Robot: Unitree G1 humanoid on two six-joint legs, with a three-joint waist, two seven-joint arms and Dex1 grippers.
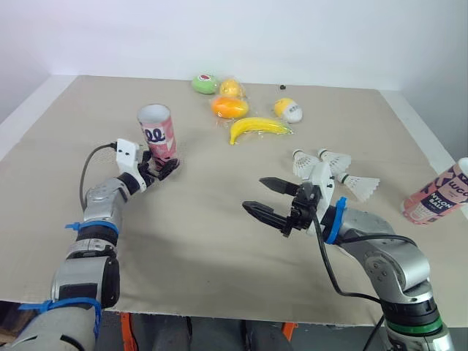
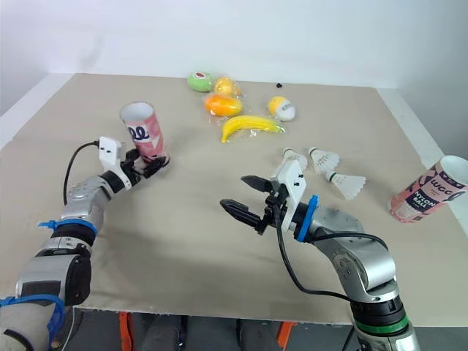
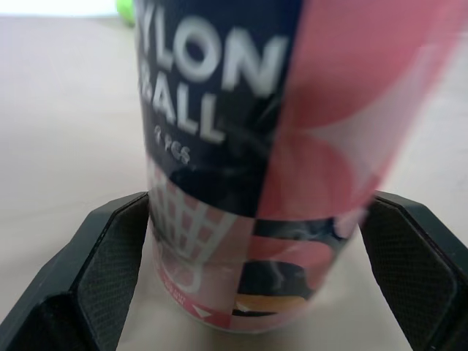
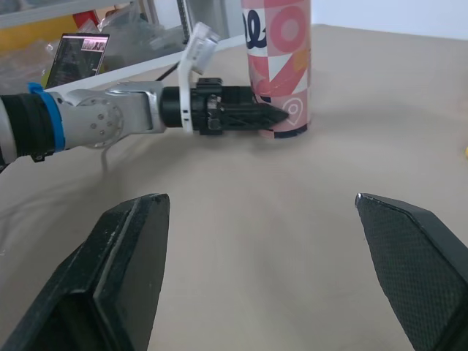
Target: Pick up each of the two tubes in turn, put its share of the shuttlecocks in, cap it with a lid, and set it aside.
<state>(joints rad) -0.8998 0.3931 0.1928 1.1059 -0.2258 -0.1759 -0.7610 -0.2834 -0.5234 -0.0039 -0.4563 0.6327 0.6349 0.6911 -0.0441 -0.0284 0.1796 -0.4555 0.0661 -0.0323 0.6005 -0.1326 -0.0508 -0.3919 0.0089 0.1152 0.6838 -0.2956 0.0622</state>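
Note:
A pink and navy tube (image 1: 157, 131) stands upright with its mouth open at the left of the table. My left gripper (image 1: 164, 167) is open, its fingers (image 3: 117, 256) straddling the tube's (image 3: 278, 146) base on both sides, close against it. A second pink tube (image 2: 428, 191) stands upright at the table's right edge, its open mouth facing up. Three white shuttlecocks (image 1: 303, 162) (image 1: 335, 159) (image 1: 358, 186) lie right of centre. My right gripper (image 1: 267, 196) hovers open and empty just left of them, pointing toward the left tube (image 4: 281, 69).
Toy fruit lies at the back centre: a green piece (image 1: 205, 83), a yellow one (image 1: 231, 88), an orange one (image 1: 229, 107), a banana (image 1: 256, 128) and a yellow-white piece (image 1: 288, 110). A small black item (image 1: 281, 88) lies near them. The beige tabletop (image 1: 205, 241) spreads between my arms.

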